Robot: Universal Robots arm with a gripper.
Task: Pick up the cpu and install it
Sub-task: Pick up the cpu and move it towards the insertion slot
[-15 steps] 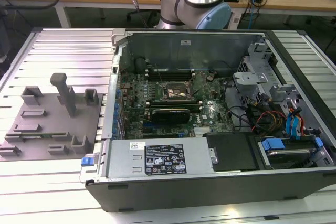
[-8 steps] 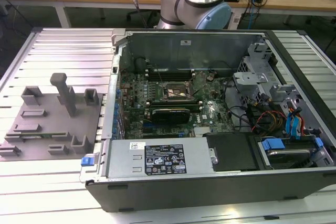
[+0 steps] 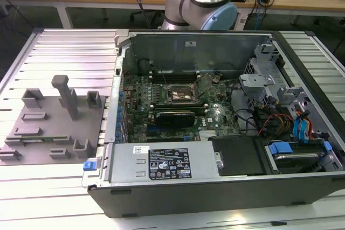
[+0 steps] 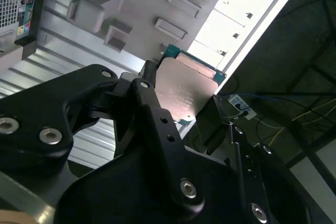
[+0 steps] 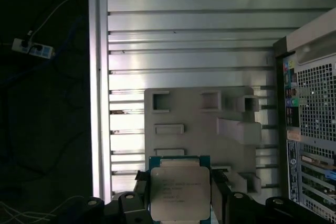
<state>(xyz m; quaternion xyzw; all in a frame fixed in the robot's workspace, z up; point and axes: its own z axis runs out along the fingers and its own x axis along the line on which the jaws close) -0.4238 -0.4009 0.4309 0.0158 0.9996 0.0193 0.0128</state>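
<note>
Silver-topped and square, the cpu [image 5: 179,192] is clamped between the two fingers of the gripper [image 4: 182,102], which press on its opposite edges. I see it in both wrist views, held in the air over the grey tray [image 5: 199,129]. The socket [image 3: 179,94] lies inside the case [image 3: 215,192], well apart from the tray. I judge the step in hand is the carry: I would hold the chip level, grip firmly but not hard, and travel slowly so it cannot slip or twist.
</note>
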